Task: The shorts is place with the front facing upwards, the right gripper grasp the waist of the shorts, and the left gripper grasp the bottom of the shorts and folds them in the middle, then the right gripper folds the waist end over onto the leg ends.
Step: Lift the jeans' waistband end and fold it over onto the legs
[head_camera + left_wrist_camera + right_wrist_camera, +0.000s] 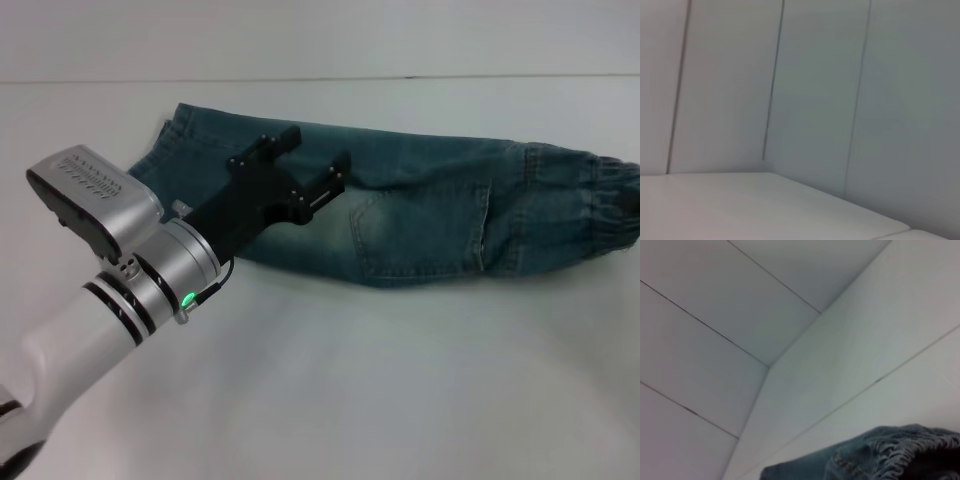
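Blue denim shorts point(430, 205) lie across the white table point(350, 380), folded lengthwise into a narrow band. The leg ends point(175, 145) point left and the gathered elastic waist point(610, 200) points right. My left gripper point(315, 150) is black and open. It is over the leg half of the shorts with nothing between its fingers. I cannot tell whether it touches the cloth. The right wrist view shows a bunched piece of the shorts' waist point(890, 452) close to the camera. The right gripper itself is almost out of view.
White panelled walls point(815, 100) stand behind the table. The left arm's silver wrist point(150, 260) crosses the table's front left. Bare tabletop lies in front of the shorts.
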